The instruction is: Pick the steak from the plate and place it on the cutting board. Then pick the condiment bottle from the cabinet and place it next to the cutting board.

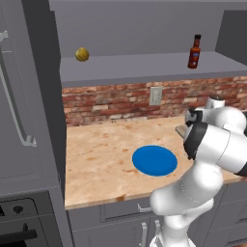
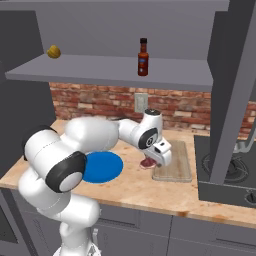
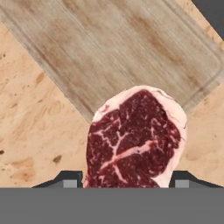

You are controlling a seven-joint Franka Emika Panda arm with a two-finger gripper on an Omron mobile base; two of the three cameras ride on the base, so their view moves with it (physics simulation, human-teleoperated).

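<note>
The gripper [image 3: 120,183] held the steak [image 3: 133,140] between its two dark finger tips, which showed at either side of the meat at the bottom of the hand view. The steak hung above the countertop [image 3: 30,131], its upper edge overlapping the near edge of the cutting board [image 3: 131,48], which filled the upper part of that frame at a slant.

In the right base view the gripper [image 2: 155,161] sat right of centre, with the steak [image 2: 147,163] showing as a small red-pink patch just beneath it, at the left edge of the cutting board [image 2: 177,167]. Whether the meat touched the counter or board could not be told. The plate [image 2: 107,167] lay bare to the left of the steak, partly hidden by the arm's elbow. At the lower right stood a dark stovetop [image 2: 225,175].

Higher in that frame, the condiment bottle [image 2: 143,57] stood upright on the shelf of the cabinet [image 2: 100,70], top centre, with a yellowish round fruit [image 2: 54,51] at the upper left of the same shelf.

In the left base view the plate [image 1: 154,160] lay at centre on the countertop [image 1: 96,159], the bottle [image 1: 194,51] at upper right, the fruit [image 1: 82,54] at upper left, and a brick wall [image 1: 111,103] with a white outlet [image 1: 155,96] ran behind.
</note>
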